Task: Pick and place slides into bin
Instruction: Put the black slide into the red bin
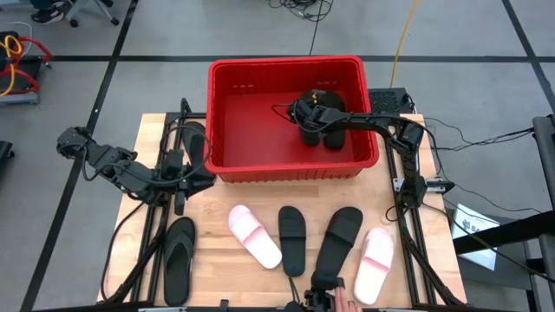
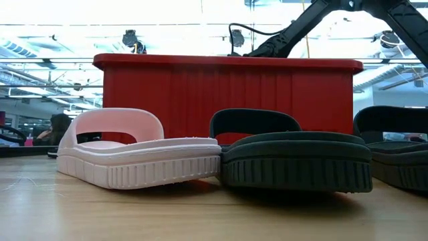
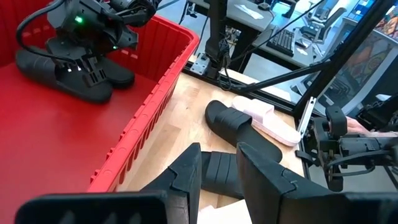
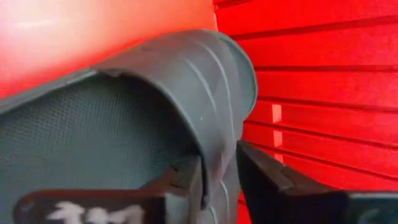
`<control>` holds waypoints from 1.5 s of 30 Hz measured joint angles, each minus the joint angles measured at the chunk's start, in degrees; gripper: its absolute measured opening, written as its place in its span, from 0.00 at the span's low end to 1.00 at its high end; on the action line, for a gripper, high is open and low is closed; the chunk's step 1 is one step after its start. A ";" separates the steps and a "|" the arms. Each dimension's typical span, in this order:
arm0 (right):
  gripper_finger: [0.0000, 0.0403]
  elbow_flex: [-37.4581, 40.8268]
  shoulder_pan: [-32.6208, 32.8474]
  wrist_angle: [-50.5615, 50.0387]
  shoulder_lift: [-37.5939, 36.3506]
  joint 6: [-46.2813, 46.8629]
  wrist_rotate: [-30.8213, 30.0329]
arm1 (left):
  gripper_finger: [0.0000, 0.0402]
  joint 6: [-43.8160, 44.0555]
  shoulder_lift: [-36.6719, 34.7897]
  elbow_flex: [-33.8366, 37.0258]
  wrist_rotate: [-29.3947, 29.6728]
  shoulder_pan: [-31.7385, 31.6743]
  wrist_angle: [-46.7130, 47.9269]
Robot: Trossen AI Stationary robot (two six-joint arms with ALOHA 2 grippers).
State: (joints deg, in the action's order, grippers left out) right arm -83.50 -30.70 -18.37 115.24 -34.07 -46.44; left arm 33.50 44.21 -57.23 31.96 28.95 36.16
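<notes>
While our right gripper is reaching down inside the red bin, its fingers are pinching the wide strap of a black slide, so we are holding that sandal low over the bin floor, near the far right part of the basket. A second black slide is lying right beside it on the bin floor, touching or nearly so.

We are judging the main risk to be at the release: if the fingers are opening while the strap is snagging on a pad, the sandal may be lifting back out with the arm. The gripper's cable is also hanging close to the sandals and may be catching on one as the arm is rising. The slide could also be landing tilted on its neighbour, which matters little here.

Our left gripper is waiting above the table just beside the bin's left front corner, its fingers parted a narrow way and holding nothing.

On the table in front of the bin five more are waiting: a black flip-flop, a pale pink slide, two black slides and another pale pink one. A person's hand is showing at the table's near edge, so we are minding it during the next reach.
</notes>
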 joint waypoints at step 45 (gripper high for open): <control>0.42 1.78 3.80 0.63 -10.96 10.97 0.07 | 0.24 -0.42 0.04 0.00 -1.04 0.00 1.31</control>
State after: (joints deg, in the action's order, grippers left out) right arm -81.73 -26.90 -17.74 104.28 -23.10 -46.37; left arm 33.08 44.24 -57.23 30.92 28.95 37.47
